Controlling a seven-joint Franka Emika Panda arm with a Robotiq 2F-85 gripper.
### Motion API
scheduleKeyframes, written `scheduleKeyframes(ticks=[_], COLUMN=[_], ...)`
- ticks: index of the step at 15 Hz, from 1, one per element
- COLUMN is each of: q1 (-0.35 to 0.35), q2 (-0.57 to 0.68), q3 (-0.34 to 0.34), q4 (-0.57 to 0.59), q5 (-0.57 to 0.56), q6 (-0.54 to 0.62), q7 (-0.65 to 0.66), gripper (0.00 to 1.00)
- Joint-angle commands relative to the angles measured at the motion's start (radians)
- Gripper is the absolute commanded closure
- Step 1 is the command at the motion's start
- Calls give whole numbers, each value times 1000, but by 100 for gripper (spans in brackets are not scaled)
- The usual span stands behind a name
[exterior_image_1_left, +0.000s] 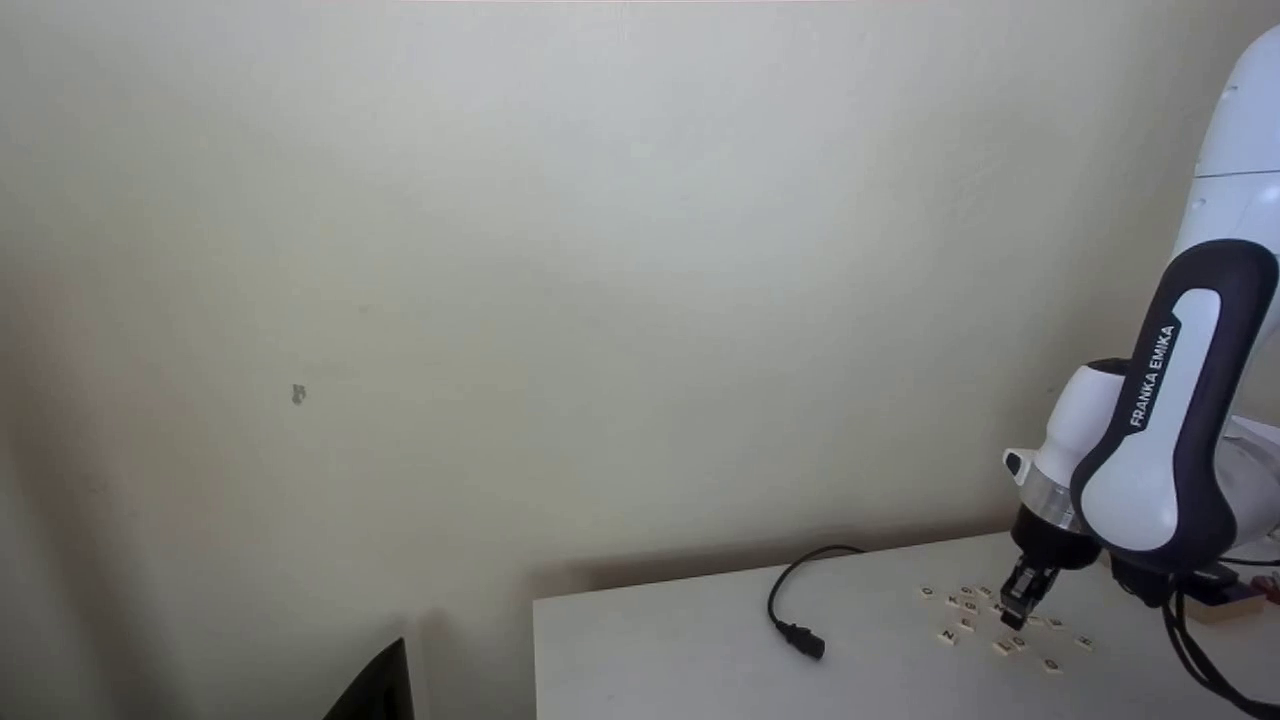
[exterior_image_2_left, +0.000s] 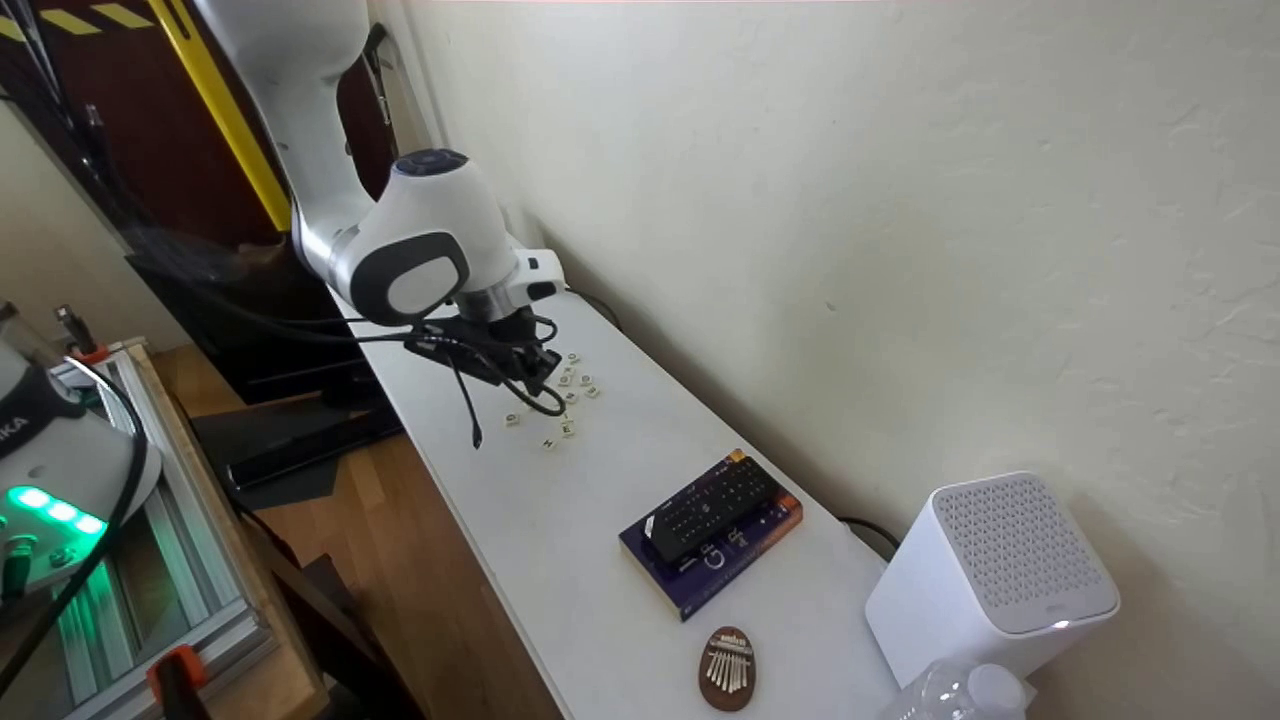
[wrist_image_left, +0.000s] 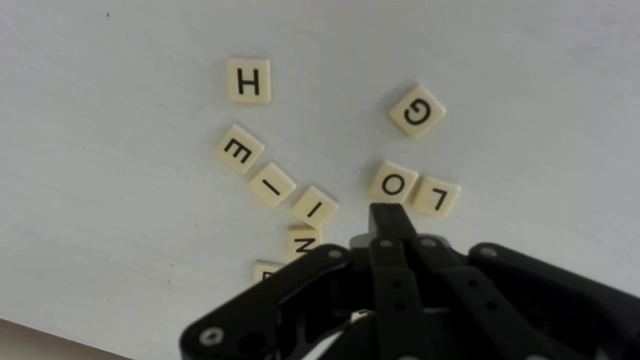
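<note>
My gripper (wrist_image_left: 392, 212) is shut, with nothing seen between its fingers, pointing down over a white table scattered with cream letter tiles. In the wrist view its tips overlap the lower edge of the O tile (wrist_image_left: 393, 184); whether they touch it I cannot tell. Right beside that lies the L tile (wrist_image_left: 436, 196), and the G tile (wrist_image_left: 417, 111) is farther up. To the left run the H tile (wrist_image_left: 249, 81), the E tile (wrist_image_left: 240, 149), two I tiles and the N tile (wrist_image_left: 304, 241). A tile (wrist_image_left: 266, 271) below is partly hidden by the gripper.
A black power cable (exterior_image_1_left: 800, 638) lies on the table (exterior_image_1_left: 650, 650) near the wall. Farther along are a purple book (exterior_image_2_left: 690, 590) with a black keypad (exterior_image_2_left: 712, 508) on it, a brown thumb piano (exterior_image_2_left: 727, 670), a white box (exterior_image_2_left: 930, 600) and a clear bottle (exterior_image_2_left: 940, 695).
</note>
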Motion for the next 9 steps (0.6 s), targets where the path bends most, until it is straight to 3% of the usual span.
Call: scheduleKeyframes(ticks=[1, 9], q1=[-22, 14], q2=[-14, 6], q3=[26, 8], q4=[15, 82], q5=[65, 187], q6=[-34, -98], q7=[80, 206], gripper=[100, 100])
